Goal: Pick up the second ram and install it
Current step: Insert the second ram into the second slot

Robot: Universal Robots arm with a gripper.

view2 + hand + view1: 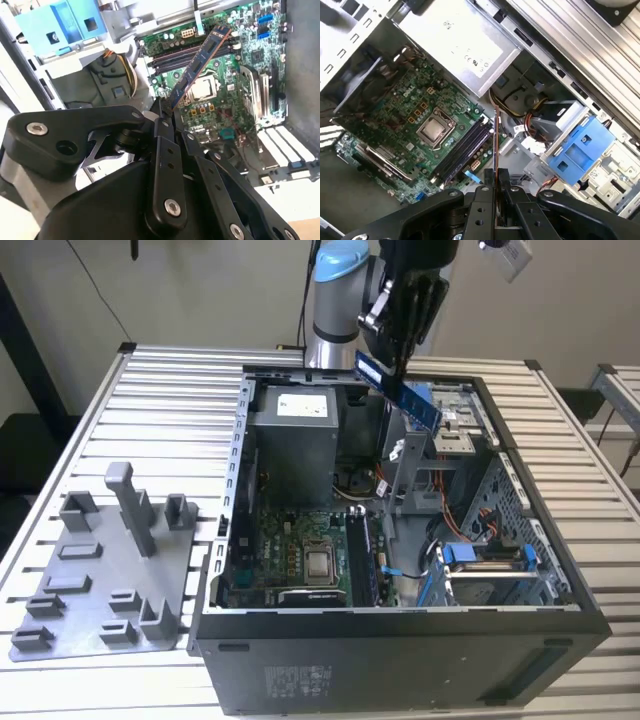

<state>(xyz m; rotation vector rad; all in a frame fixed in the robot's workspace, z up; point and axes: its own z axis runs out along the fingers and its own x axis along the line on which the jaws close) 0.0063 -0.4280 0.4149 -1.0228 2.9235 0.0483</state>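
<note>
My gripper (pixel 396 362) hangs above the back of the open computer case (pixel 400 640), shut on the second ram (pixel 400 390), a thin dark stick held tilted in the air. In the second wrist view the ram (pixel 200 62) sticks out from between the black fingers (pixel 162 130) over the green motherboard (pixel 225 95). The first wrist view has the ram (pixel 496 142) edge-on, just beside the black memory slots (pixel 462 150). Those slots (pixel 360 558) lie on the motherboard (pixel 285 540), well below the stick.
A grey power supply (pixel 295 435) fills the case's back corner. Cables and a blue drive bracket (pixel 485 555) crowd the exterior view's right side. A grey holder plate (pixel 100 590) with upright blocks lies on the slatted table (pixel 150 410) at the left.
</note>
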